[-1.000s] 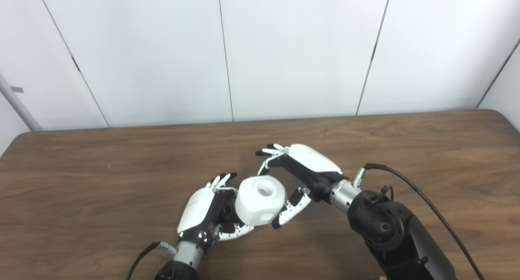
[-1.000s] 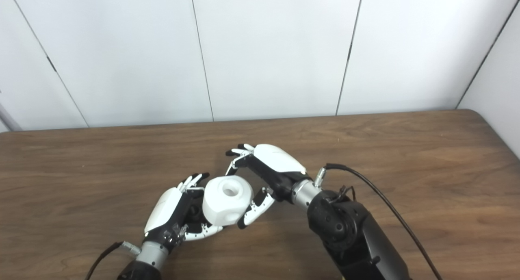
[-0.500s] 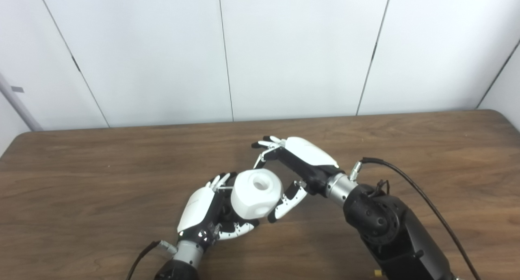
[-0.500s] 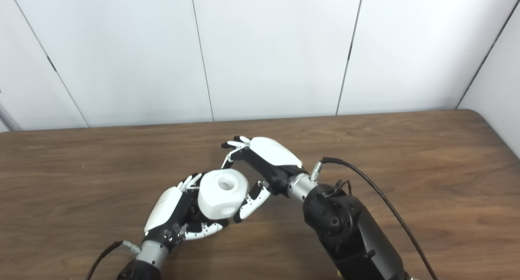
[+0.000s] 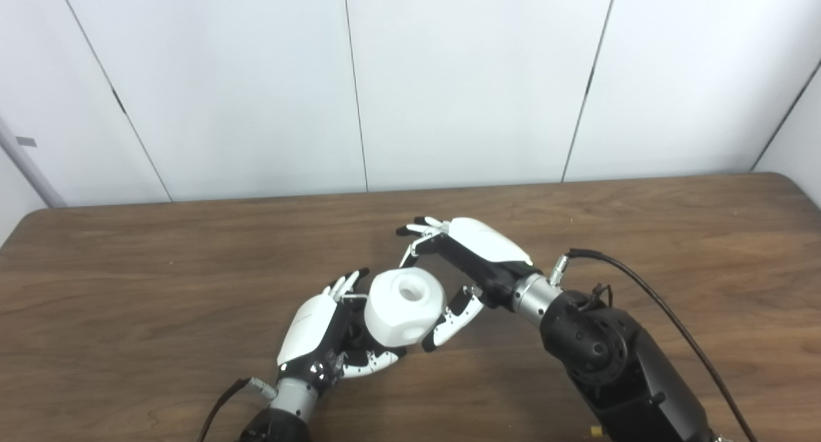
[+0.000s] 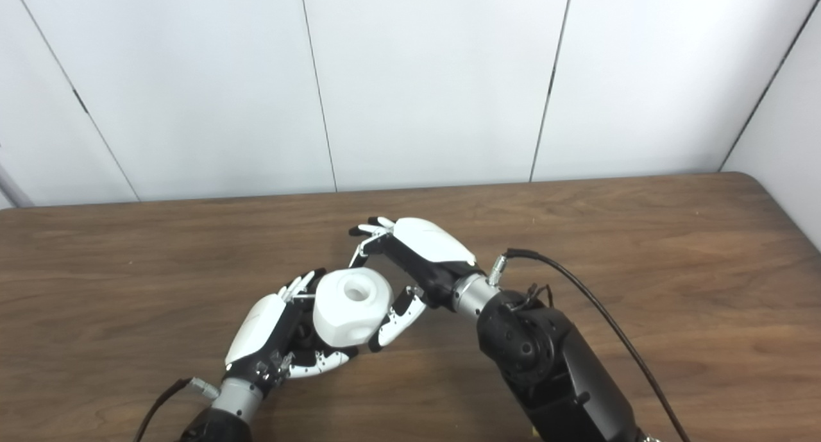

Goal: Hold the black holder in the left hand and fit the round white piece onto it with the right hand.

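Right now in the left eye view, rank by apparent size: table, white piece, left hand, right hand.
1. Table, by far the largest.
2. Right hand and left hand: look alike, and the white piece hides part of each, so no ranking between them.
3. White piece, a bit smaller than either hand.

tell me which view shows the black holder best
Neither shows it well. The left eye view is slightly better: a dark sliver of the holder shows inside the left hand, behind the white piece that the right hand grips. In the right eye view the same spot is still more covered.
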Controlling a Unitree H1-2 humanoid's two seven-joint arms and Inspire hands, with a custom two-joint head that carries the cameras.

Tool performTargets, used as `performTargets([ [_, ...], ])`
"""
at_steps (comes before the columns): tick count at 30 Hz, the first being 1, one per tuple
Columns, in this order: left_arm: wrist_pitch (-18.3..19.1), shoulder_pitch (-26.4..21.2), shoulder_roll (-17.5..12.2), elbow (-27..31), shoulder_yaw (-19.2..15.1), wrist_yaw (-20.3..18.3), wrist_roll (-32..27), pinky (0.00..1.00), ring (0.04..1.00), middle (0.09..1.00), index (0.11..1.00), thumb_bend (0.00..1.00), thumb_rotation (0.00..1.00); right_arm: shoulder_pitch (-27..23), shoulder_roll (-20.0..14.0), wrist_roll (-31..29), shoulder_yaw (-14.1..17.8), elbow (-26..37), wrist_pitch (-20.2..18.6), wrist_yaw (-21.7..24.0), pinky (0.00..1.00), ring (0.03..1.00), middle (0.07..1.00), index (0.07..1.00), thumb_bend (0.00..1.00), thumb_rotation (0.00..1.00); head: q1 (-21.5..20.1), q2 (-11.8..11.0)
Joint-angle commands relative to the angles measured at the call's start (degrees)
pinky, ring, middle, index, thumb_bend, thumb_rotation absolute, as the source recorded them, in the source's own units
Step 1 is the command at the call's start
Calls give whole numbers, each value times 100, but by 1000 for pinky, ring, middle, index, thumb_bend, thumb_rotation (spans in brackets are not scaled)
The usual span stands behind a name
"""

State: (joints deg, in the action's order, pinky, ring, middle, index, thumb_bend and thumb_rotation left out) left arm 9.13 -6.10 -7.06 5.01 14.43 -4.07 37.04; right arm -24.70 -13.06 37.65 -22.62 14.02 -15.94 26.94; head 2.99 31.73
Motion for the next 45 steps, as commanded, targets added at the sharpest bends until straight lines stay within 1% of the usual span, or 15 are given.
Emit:
performTargets([
  [1,196,41,-107,51,-72,-66,-15,1000,1000,976,489,522,54,-290,52,-14,49,137,202,-147,1000,984,914,476,515,128,1,5],
  [11,170,75,-171,83,-173,-55,-83,1000,1000,986,491,522,55,-306,68,-4,53,95,228,-140,1000,984,914,476,515,128,12,-21],
  [18,61,75,-190,84,-229,-21,-184,1000,1000,992,491,522,56,-330,74,-16,55,43,273,-169,1000,980,911,476,515,127,25,-48],
  [23,25,67,-224,84,-221,-81,-222,1000,1000,998,492,522,58,-340,85,-11,52,21,275,-172,1000,982,912,476,515,127,26,-60],
  [27,76,47,-274,92,-180,-175,-191,1000,1000,1000,492,523,60,-340,92,-20,56,-9,313,-205,1000,981,911,476,515,127,26,-69],
  [35,50,27,-275,44,-171,-165,-213,1000,1000,1000,492,523,60,-344,90,-10,45,-31,354,-222,999,979,910,476,515,128,37,-75],
  [36,41,20,-274,31,-172,-161,-219,1000,1000,1000,550,788,50,-347,92,-8,45,-44,364,-229,992,976,908,476,515,128,38,-84],
  [37,27,11,-270,16,-174,-144,-217,1000,1000,1000,569,878,48,-352,97,-3,43,-58,371,-234,990,975,907,476,515,128,40,-90],
  [38,27,6,-268,14,-175,-140,-216,1000,1000,1000,578,927,49,-358,100,1,42,-64,372,-231,989,975,907,476,515,128,40,-90],
  [39,29,-1,-264,10,-176,-136,-215,1000,1000,1000,584,957,50,-365,106,5,43,-73,377,-233,989,975,907,476,515,128,41,-97],
  [40,31,-10,-261,3,-177,-132,-214,1000,1000,1000,586,966,51,-373,110,5,45,-85,387,-236,989,976,907,476,514,128,45,-108],
  [45,37,-45,-261,-14,-178,-140,-228,1000,1000,1000,592,977,57,-405,121,16,44,-132,436,-251,993,978,907,476,514,129,60,-131],
])
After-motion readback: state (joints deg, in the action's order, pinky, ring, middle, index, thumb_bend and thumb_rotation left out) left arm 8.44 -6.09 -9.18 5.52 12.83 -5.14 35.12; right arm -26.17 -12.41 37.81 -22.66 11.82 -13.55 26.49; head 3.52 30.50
